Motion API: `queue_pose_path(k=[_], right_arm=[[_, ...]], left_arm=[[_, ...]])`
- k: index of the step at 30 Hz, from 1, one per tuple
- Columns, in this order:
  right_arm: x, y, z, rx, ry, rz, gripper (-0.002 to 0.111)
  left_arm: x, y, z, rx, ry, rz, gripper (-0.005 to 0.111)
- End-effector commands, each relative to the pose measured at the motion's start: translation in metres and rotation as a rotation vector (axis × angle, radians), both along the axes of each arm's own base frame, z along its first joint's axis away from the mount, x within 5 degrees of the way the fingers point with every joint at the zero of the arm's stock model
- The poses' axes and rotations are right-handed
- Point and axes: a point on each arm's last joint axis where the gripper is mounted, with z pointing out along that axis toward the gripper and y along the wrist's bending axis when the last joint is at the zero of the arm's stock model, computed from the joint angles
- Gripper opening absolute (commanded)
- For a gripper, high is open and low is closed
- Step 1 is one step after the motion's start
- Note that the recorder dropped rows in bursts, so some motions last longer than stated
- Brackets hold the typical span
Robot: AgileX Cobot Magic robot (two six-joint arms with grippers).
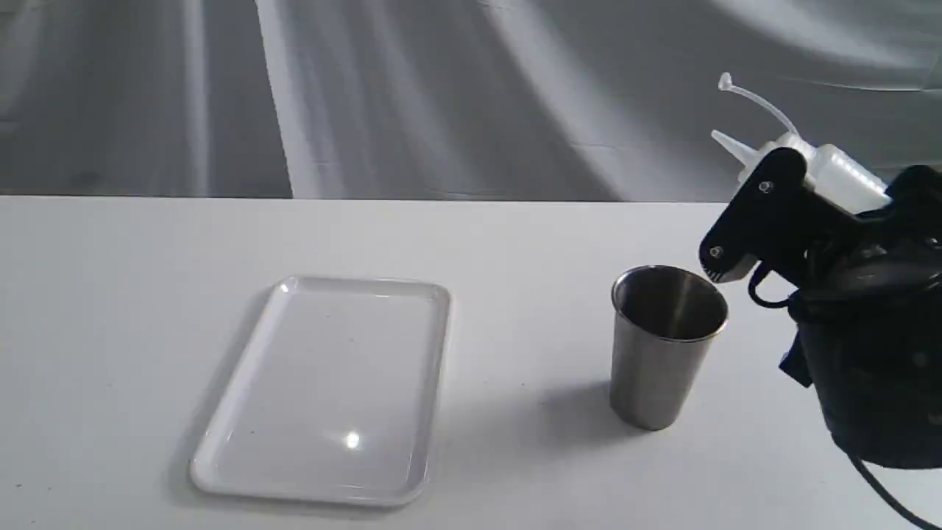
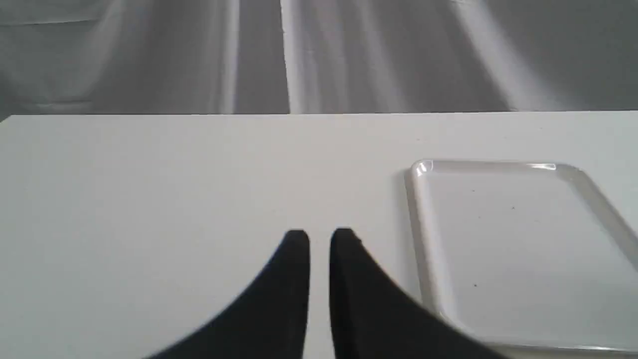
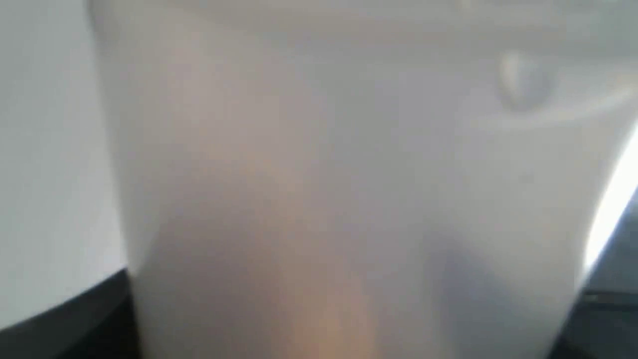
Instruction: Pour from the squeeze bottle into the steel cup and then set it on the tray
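The right arm comes in from the right edge, its wrist rolled so the right pincer (image 1: 759,200) points slightly down. The pincer is clamped around the squeeze bottle (image 1: 839,177), which is held in the air. The bottle lies tilted, with its thin nozzle (image 1: 728,144) aimed up-left and a loose cap strap arching above it. The nozzle tip is high above the right side of the steel cup (image 1: 662,353) and well clear of its rim.

The left pincer (image 2: 320,244) hovers well above the bare counter (image 1: 110,331). Its jaws are drawn almost together with nothing between them, just beside one edge of the tray (image 2: 498,239).

The cup stands upright to the right of the tray (image 1: 331,368), well apart from it, with open counter between them and all along the left side.

Up close, the bottle (image 3: 319,179) is a blurred milky wall with a faint amber glow low down.
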Motion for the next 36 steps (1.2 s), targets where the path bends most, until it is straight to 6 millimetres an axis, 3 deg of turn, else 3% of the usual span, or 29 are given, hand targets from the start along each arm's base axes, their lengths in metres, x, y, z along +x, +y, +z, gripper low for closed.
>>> queue_pose_path(k=[1,12,29,36], right_arm=[[0.004,-0.002,0.012,-0.132,-0.02,0.05,0.0],[0.006,-0.016,0.013,-0.239,0.064,0.039,0.0],[0.011,-0.018,0.014,-0.416,0.204,0.159,0.0],[0.017,-0.018,-0.002,-0.505,0.303,0.142,0.0]], left_arm=[[0.0,0.0,-0.001,-0.002,-0.005,-0.004,0.008],[0.0,0.0,-0.001,-0.001,-0.005,-0.005,0.008],[0.0,0.0,-0.001,0.0,-0.005,-0.005,0.008],[0.0,0.0,-0.001,0.0,-0.005,-0.005,0.008]])
